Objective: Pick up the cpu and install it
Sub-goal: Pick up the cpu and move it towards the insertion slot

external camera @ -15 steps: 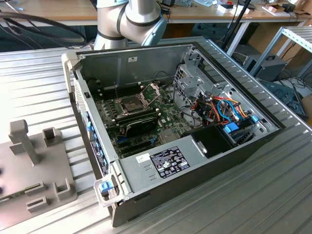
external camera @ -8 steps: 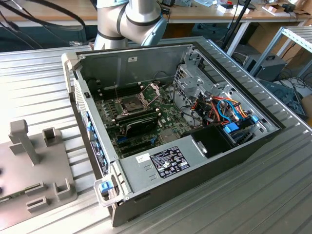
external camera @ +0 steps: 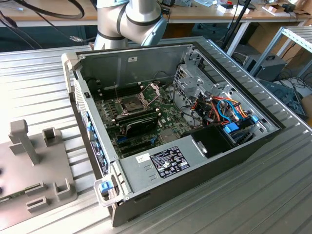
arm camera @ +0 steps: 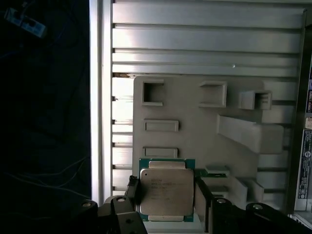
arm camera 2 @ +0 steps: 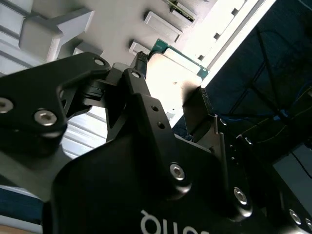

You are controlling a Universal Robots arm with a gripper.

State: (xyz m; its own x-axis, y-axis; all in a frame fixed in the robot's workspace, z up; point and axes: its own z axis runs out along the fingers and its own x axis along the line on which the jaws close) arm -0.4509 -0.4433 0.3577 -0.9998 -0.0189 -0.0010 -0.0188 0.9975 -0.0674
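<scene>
On the ribbed metal tabletop point(external camera: 243, 204) in the exterior view, we count one open computer case point(external camera: 195, 190), one grey fixture point(external camera: 53, 187) at the exterior view's left, and one arm point(external camera: 141, 19) behind the case. Inside the case lie one dark socket point(external camera: 132, 103) and, just beside it, one black expansion card point(external camera: 141, 126). Three labels show: a white label point(external camera: 143, 157) and a black label point(external camera: 169, 163) on the metal cover, and a third label point(external camera: 132, 59) on the inner wall. Their print is too small for us to read.

In the first wrist view, the one cpu point(arm camera: 165, 192) sits over the fixture with the pincer point(arm camera: 167, 197) clamped on it — two black fingers point(arm camera: 132, 192) against its opposite sides. It does not rest on the fixture but hangs above. Fine print crosses its silver top, but we cannot make it out.

In the second wrist view, the cpu point(arm camera 2: 178, 73) shows bright between the two fingertips — one green edge visible.
</scene>
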